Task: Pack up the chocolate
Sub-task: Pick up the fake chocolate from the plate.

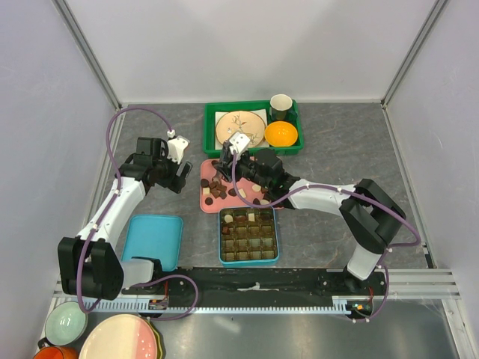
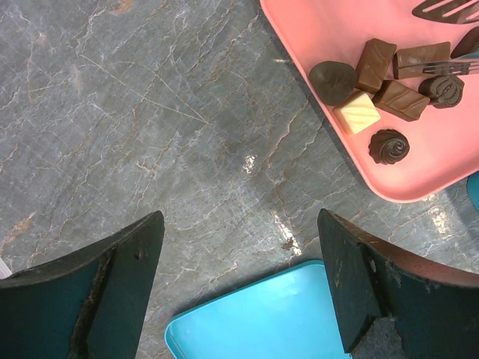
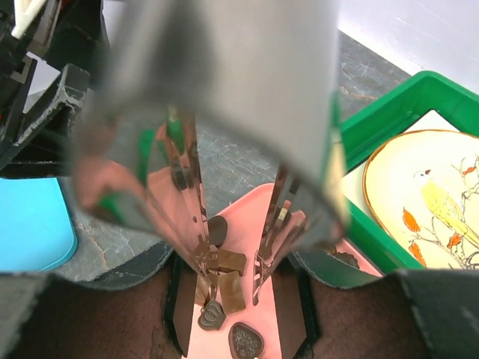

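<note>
Chocolate [image 2: 408, 101]: most pieces sit loose on the pink tray [image 2: 337, 30] at mid-table, a mix of dark brown, lighter brown and a few cream ones. A few more are in the far row of the teal box [image 1: 221, 239], which sits just near of the tray.

Right gripper [image 1: 233, 170]: over the far part of the pink tray, pinching metal tongs [image 3: 224, 90] that point down into the pile. In the right wrist view the two tong tips stand either side of a brown square piece, with heart-shaped dark pieces just below. Cannot tell if the tips actually clamp that piece. In the left wrist view one tong blade lies across the brown pieces at the right end of the cluster.

Left gripper [image 2: 239, 224]: fingers spread wide, nothing between them, over bare grey table [image 2: 150, 112]. The chocolate lies to its right on the tray, close but not touching. Teal lid [image 1: 153, 241] is on its near side, flat on the table, left of the box.

Green bin [image 1: 212, 123] is at the far side, just beyond the pink tray, holding a bird-pattern plate [image 1: 239, 129], an orange [image 1: 281, 134] bowl and a cup [image 1: 281, 106].
</note>
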Controlling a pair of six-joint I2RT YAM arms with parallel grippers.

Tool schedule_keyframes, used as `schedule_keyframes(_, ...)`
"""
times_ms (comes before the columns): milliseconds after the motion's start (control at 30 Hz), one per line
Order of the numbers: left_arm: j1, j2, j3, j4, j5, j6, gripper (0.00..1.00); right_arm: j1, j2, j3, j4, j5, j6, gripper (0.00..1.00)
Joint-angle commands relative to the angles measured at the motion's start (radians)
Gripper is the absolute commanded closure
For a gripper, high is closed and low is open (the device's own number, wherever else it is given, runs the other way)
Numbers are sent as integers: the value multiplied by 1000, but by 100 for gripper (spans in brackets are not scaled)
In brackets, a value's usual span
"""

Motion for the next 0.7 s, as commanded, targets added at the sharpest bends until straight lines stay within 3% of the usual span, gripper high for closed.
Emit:
schedule_keyframes(0,7,-26,7,7,1,32,10,0,-7,-8,58,-17,14,53)
schedule_keyframes(667,9,-28,11,5,-2,39,10,-12,75,-9,54,4,5,53)
